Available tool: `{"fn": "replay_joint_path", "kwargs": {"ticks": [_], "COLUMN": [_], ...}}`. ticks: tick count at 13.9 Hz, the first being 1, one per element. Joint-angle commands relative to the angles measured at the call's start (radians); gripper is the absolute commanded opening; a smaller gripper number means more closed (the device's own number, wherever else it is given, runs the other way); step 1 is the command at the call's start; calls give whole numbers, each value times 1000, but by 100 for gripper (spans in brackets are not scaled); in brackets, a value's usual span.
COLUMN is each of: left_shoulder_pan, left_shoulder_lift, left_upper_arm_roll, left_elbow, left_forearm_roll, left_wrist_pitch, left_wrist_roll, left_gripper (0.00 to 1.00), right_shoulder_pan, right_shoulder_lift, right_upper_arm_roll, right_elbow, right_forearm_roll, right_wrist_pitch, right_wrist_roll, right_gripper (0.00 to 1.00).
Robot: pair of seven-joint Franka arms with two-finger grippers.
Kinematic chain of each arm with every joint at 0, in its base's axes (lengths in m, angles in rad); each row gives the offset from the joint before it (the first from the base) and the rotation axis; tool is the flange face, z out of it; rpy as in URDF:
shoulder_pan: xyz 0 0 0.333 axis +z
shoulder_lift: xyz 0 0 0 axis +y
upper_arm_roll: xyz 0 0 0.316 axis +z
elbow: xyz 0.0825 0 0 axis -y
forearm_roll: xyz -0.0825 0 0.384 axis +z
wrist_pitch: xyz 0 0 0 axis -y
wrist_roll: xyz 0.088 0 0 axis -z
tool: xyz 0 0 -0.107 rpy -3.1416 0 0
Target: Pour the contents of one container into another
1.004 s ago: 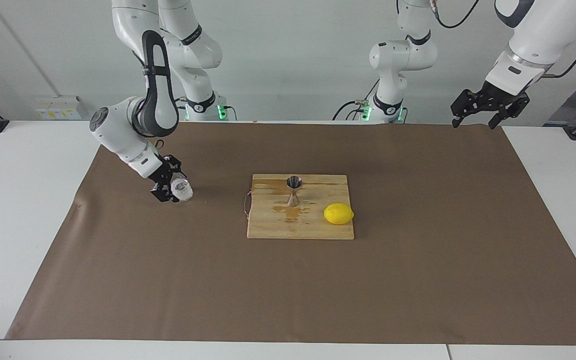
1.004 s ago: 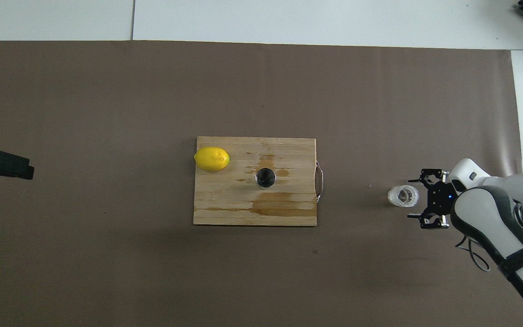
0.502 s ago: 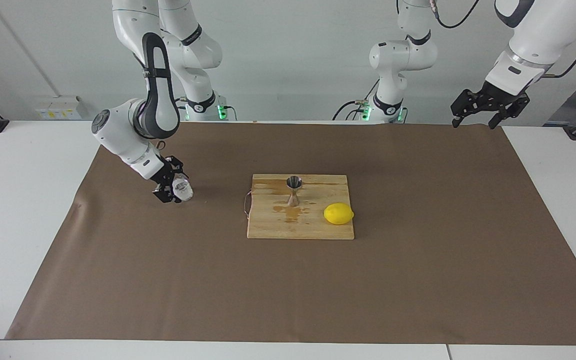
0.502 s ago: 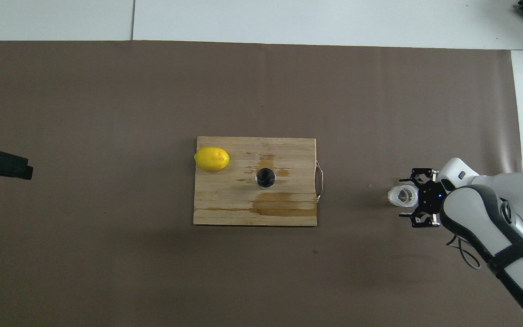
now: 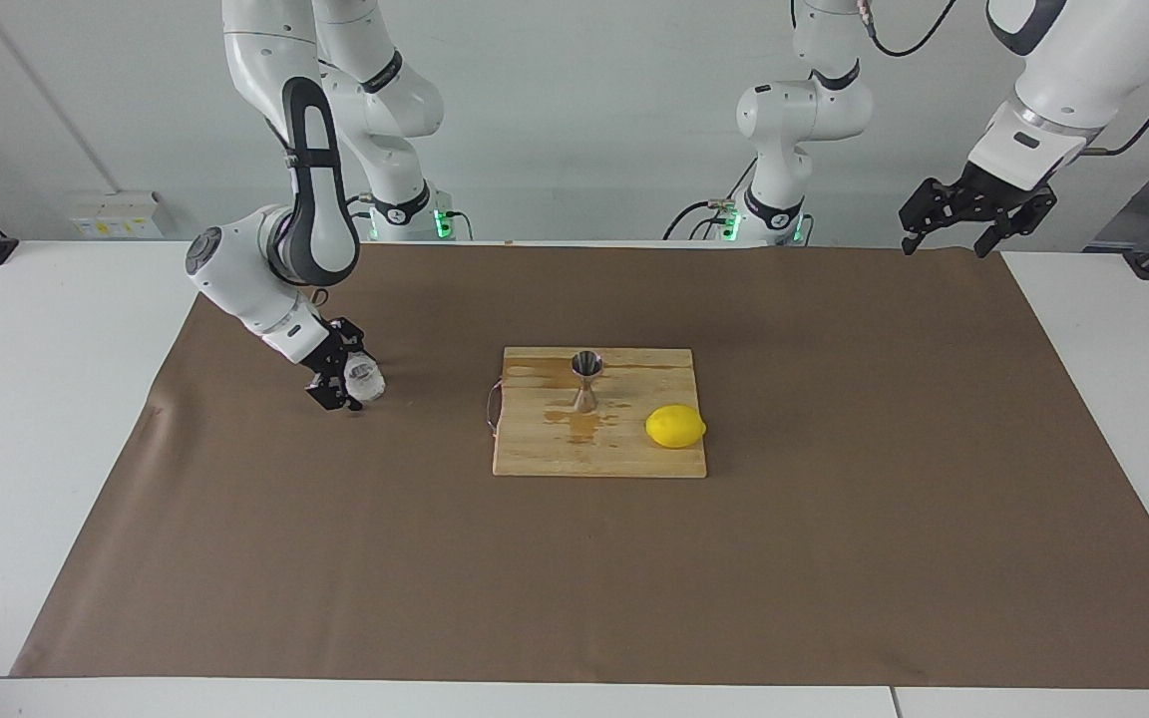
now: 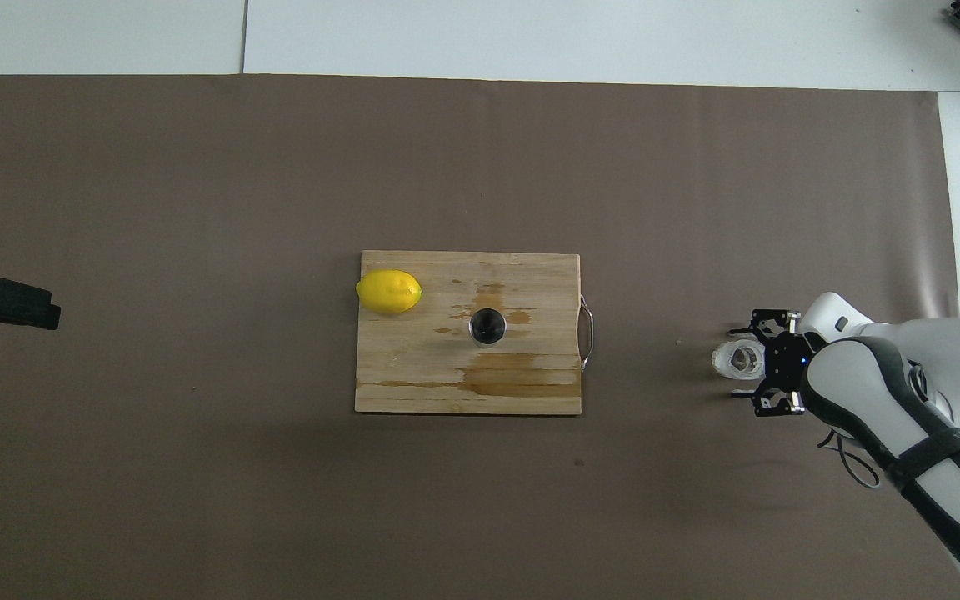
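Note:
The small clear glass cup (image 5: 367, 380) (image 6: 737, 360) stands on the brown mat toward the right arm's end of the table. My right gripper (image 5: 345, 384) (image 6: 748, 362) is low at the mat, open, one finger on each side of the cup; I cannot tell whether they touch it. The steel jigger (image 5: 586, 379) (image 6: 487, 326) stands upright on the wooden cutting board (image 5: 624, 459) (image 6: 413, 375). My left gripper (image 5: 973, 214) (image 6: 1, 302) waits open, raised over the mat's edge at the left arm's end.
A yellow lemon (image 5: 675, 427) (image 6: 388, 292) lies on the board, beside the jigger toward the left arm's end. Wet stains mark the board around the jigger. A wire handle (image 6: 587, 333) sticks out of the board's edge facing the cup.
My right gripper has slid in toward the cup, so its fingers now straddle it. The cup, jigger, lemon and left arm have not moved.

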Motion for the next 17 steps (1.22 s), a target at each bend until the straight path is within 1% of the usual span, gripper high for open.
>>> {"fn": "replay_joint_path", "kwargs": {"ticks": [1,3,4,5,6,7,9,11,14,17], "left_shoulder_pan": [8,8,8,8,8,8,8,8,8,8], "left_shoulder_lift": [-4,-4,-4,-4,-4,-4,-4,-4,-4,-4], "left_upper_arm_roll": [-3,-3,-3,-3,-3,-3,-3,-3,-3,-3], "left_elbow": [-4,-4,-4,-4,-4,-4,-4,-4,-4,-4], "left_forearm_roll": [-9,-9,-9,-9,-9,-9,-9,-9,-9,-9], "left_wrist_pitch": [-11,-11,-11,-11,-11,-11,-11,-11,-11,-11], "left_wrist_roll": [0,0,0,0,0,0,0,0,0,0], "left_gripper": [100,100,100,100,100,100,100,100,100,100], "right_shoulder_pan": [-2,-2,-2,-2,-2,-1,3,6,6,6], "right_shoulder_lift": [3,3,3,3,3,0,-8,-14,-37,-42], "right_upper_arm_roll": [5,7,5,5,7,7,13,23,85,134], "right_elbow": [-4,-2,1,3,6,10,25,53,84,111], "right_forearm_roll": [53,57,65,74,77,77,77,77,74,68], "right_wrist_pitch": [5,0,-3,-9,-9,-9,-10,-27,-26,-29], "right_wrist_roll": [-38,-35,-35,-35,-33,-30,-27,15,101,196], "right_gripper": [62,42,30,21,15,5,4,4,4,4]}}
